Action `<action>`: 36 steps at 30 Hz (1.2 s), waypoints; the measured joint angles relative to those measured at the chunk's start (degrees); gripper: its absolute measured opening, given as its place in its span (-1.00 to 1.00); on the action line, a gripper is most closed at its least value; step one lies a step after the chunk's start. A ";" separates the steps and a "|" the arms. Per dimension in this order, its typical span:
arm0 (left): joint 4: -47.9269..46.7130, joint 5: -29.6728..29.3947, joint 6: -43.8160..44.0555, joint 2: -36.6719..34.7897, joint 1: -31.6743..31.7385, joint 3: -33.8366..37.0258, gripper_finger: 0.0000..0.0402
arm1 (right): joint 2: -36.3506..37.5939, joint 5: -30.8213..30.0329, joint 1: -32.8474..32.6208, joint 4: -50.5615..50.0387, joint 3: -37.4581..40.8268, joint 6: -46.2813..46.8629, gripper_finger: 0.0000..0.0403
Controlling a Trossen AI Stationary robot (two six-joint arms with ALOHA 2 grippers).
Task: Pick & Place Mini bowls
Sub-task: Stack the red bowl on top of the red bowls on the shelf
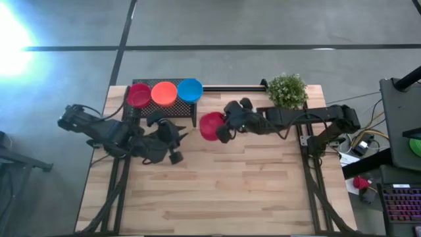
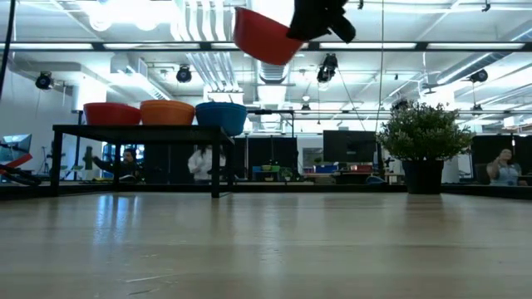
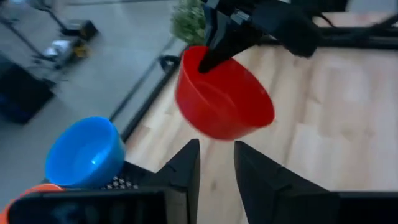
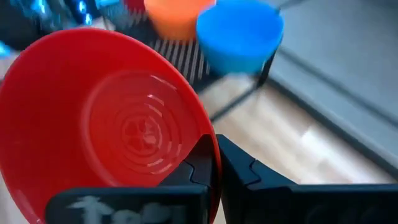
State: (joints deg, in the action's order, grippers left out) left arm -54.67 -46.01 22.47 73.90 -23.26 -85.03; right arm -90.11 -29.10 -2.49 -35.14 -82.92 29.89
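Note:
A black rack (image 1: 161, 112) stands at the table's far left. Three mini bowls rest on its top in a row: red (image 1: 139, 95), orange (image 1: 164, 93) and blue (image 1: 189, 89). My right gripper (image 1: 222, 129) is shut on another red mini bowl (image 1: 210, 126), held high above the table (image 2: 262, 37) just right of the rack. My left gripper (image 1: 179, 133) stands open with nothing between its fingers (image 3: 186, 165). It is beside the rack's near right corner and points toward the held bowl (image 3: 224, 99). My right gripper pinches the red bowl's rim (image 4: 198, 124), one finger inside the bowl and one outside its wall. The fingers come from the table's right, slanting down. The bowl is lifted clear of the table and tilted, with its opening turned toward the gripper.
A small green potted plant (image 1: 287, 90) stands at the table's far right. A black rail (image 1: 230, 87) runs along the far edge between rack and plant. The wooden tabletop (image 1: 223, 191) nearer than both arms is bare. People sit in the room beyond (image 2: 199, 162).

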 joint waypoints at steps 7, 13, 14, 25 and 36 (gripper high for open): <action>4.04 -14.11 -3.07 4.63 1.45 0.00 -0.53 | 0.00 -6.67 0.79 11.22 0.01 -10.54 -0.96; 8.86 -18.35 -3.02 7.05 1.82 -0.45 -0.53 | -0.02 -10.58 0.79 16.36 0.01 -18.43 -0.96; 9.47 -18.32 -3.01 7.25 1.83 -0.46 -0.53 | -0.02 -10.61 0.79 16.85 -0.01 -19.37 -0.96; 14.13 -20.78 2.39 7.57 4.48 -0.08 -0.53 | -0.07 -11.61 0.67 20.61 0.00 -26.49 -0.96; 16.98 -19.54 3.31 7.57 8.56 0.02 -0.53 | -0.09 -11.85 -0.16 20.83 -0.01 -27.10 -0.96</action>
State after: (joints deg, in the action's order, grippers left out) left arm -37.68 -65.55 25.78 81.47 -14.70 -85.01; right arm -90.19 -40.95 -2.64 -14.31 -82.94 2.79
